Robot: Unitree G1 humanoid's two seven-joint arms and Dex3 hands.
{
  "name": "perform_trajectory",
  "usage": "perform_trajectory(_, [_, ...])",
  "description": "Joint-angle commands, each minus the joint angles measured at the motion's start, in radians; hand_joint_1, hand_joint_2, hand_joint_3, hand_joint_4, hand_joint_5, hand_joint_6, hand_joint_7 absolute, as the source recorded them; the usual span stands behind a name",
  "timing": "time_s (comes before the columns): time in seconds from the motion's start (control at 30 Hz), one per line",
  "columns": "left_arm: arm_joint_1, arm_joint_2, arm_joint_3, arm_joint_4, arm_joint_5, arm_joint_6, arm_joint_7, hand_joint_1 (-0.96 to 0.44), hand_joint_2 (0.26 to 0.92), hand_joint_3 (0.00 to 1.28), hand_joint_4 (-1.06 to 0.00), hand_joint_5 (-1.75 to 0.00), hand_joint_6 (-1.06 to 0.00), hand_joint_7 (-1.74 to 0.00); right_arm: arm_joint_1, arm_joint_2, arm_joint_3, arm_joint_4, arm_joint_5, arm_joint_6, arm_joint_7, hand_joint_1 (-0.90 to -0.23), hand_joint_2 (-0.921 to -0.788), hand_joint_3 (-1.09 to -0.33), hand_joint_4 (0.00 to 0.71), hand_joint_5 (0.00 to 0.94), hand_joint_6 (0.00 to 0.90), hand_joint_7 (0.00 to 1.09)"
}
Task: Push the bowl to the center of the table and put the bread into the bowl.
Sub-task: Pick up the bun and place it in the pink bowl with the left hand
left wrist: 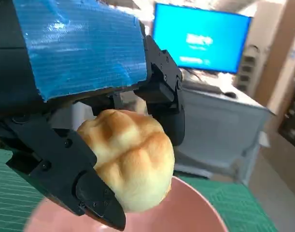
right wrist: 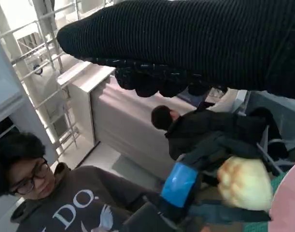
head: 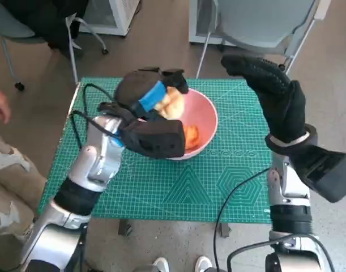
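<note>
Left hand [head: 147, 96] grips bread [head: 171, 103] over pink bowl [head: 204, 116], mid-frame; right hand [head: 272, 93] raised upper right, empty, fingers spread.

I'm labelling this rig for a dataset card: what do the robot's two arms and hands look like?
Both forearms are pale silver-grey with black joint bands and thin black cables. The left hand is black hard plastic with blue tape across its back and a boxy black module behind it. The right hand wears a black knitted glove, with a similar black module at the wrist.
</note>
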Motion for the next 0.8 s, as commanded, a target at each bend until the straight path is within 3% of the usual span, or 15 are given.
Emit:
perform_trajectory(0.03, [-0.023, -0.023, 0.008, 0.070, -0.030, -0.032, 0.002, 0.00, 0.920, 0.07, -0.68, -1.14, -0.62, -1.21, 0.013, -0.005, -0.004, 0.008, -0.004, -0.008, 0.006, -0.722, -0.921, -0.745, 0.144, 0.001, 0.000, 0.51])
perform_trajectory(0.07, [-0.021, -0.027, 0.014, 0.083, -0.047, -0.038, -0.013, 0.00, 0.921, 0.11, -0.63, -1.19, -0.59, -1.24, 0.013, -0.006, -0.005, 0.012, -0.004, -0.012, 0.007, -0.723, -0.921, -0.743, 0.144, 0.001, 0.001, 0.51])
perform_trajectory(0.1, [-0.020, -0.028, 0.017, 0.091, -0.059, -0.043, -0.023, 0.13, 0.921, 0.13, -0.61, -1.24, -0.45, -1.02, 0.014, -0.006, -0.006, 0.014, -0.003, -0.015, 0.007, -0.724, -0.921, -0.740, 0.145, 0.002, 0.003, 0.51])
perform_trajectory(0.13, [-0.019, -0.029, 0.021, 0.097, -0.074, -0.042, -0.044, 0.17, 0.921, 0.13, -0.61, -1.26, -0.42, -0.92, 0.014, -0.007, -0.007, 0.018, -0.002, -0.018, 0.008, -0.724, -0.921, -0.738, 0.146, 0.002, 0.003, 0.51])
perform_trajectory(0.17, [-0.018, -0.026, 0.023, 0.104, -0.091, -0.042, -0.069, 0.15, 0.902, 0.13, -0.52, -1.12, -0.35, -0.73, 0.014, -0.007, -0.009, 0.021, -0.001, -0.020, 0.009, -0.725, -0.921, -0.737, 0.147, 0.002, 0.005, 0.51])
perform_trajectory(0.2, [-0.017, -0.024, 0.024, 0.108, -0.102, -0.043, -0.086, 0.02, 0.874, 0.10, -0.34, -0.75, -0.26, -0.54, 0.014, -0.007, -0.009, 0.023, 0.000, -0.022, 0.009, -0.723, -0.921, -0.735, 0.148, 0.003, 0.006, 0.50])
perform_trajectory(0.23, [-0.017, -0.020, 0.023, 0.111, -0.108, -0.047, -0.098, -0.07, 0.860, 0.08, -0.23, -0.48, -0.22, -0.40, 0.015, -0.006, -0.009, 0.023, 0.000, -0.023, 0.007, -0.722, -0.921, -0.734, 0.148, 0.003, 0.008, 0.50])
perform_trajectory(0.33, [-0.017, -0.011, 0.020, 0.114, -0.108, -0.061, -0.103, -0.26, 0.842, 0.04, -0.08, -0.16, -0.15, -0.22, 0.018, -0.004, -0.007, 0.020, -0.003, -0.024, 0.004, -0.720, -0.921, -0.733, 0.148, 0.003, 0.009, 0.50])
perform_trajectory(0.43, [-0.017, -0.005, 0.017, 0.131, -0.092, -0.089, -0.075, -0.45, 0.849, 0.04, -0.02, -0.05, -0.13, -0.16, 0.021, -0.002, -0.006, 0.016, -0.009, -0.025, -0.004, -0.718, -0.921, -0.733, 0.149, 0.003, 0.011, 0.50])
perform_trajectory(0.53, [-0.014, -0.006, 0.022, 0.146, -0.090, -0.110, -0.052, -0.56, 0.868, 0.04, -0.01, -0.02, -0.13, -0.13, 0.023, 0.001, -0.003, 0.007, -0.015, -0.023, -0.011, -0.717, -0.921, -0.734, 0.149, 0.003, 0.012, 0.49])
perform_trajectory(0.8, [-0.002, -0.001, 0.068, 0.182, -0.137, -0.197, -0.007, -0.72, 0.917, 0.12, 0.00, 0.00, -0.10, -0.10, 0.021, 0.006, 0.000, 0.010, -0.019, -0.018, -0.022, -0.715, -0.921, -0.739, 0.149, 0.002, 0.010, 0.49])
